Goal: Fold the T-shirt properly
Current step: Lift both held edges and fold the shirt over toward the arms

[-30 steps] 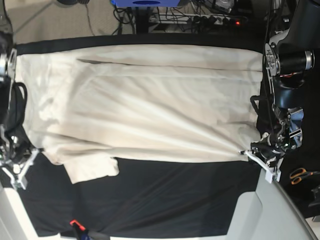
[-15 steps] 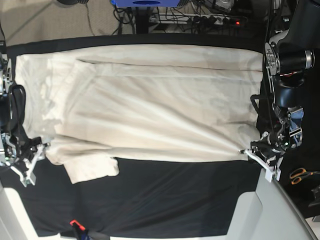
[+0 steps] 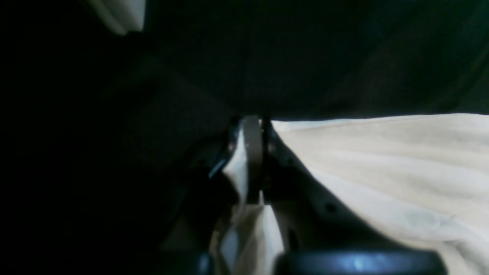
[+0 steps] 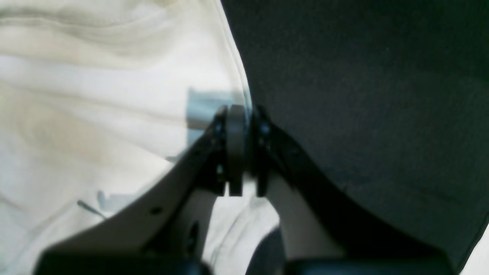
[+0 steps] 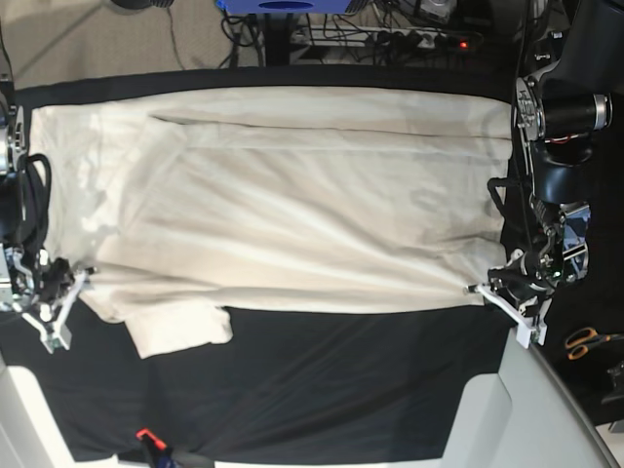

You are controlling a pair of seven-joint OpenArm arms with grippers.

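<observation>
The cream T-shirt (image 5: pixel 292 195) lies spread flat across the black table cloth (image 5: pixel 341 390), with one short sleeve (image 5: pixel 180 331) sticking out toward the near edge at the left. My left gripper (image 5: pixel 476 291) is shut on the shirt's near right corner. In the left wrist view its jaws (image 3: pixel 252 152) pinch a fold of the cream cloth (image 3: pixel 382 164). My right gripper (image 5: pixel 83 275) is closing on the shirt's near left edge beside the sleeve. In the right wrist view it (image 4: pixel 237 149) is closing on the shirt's hem (image 4: pixel 95 95) over the black cloth.
Orange-handled scissors (image 5: pixel 583 341) lie off the table at the right. A small red and black object (image 5: pixel 146 437) sits at the near left edge. A pale grey surface (image 5: pixel 526 409) borders the near right corner. Cables and a power strip (image 5: pixel 409 37) lie behind the table.
My right gripper has moved a little away from the near edge, coming down onto the shirt's left edge. My left gripper has barely moved and keeps its hold.
</observation>
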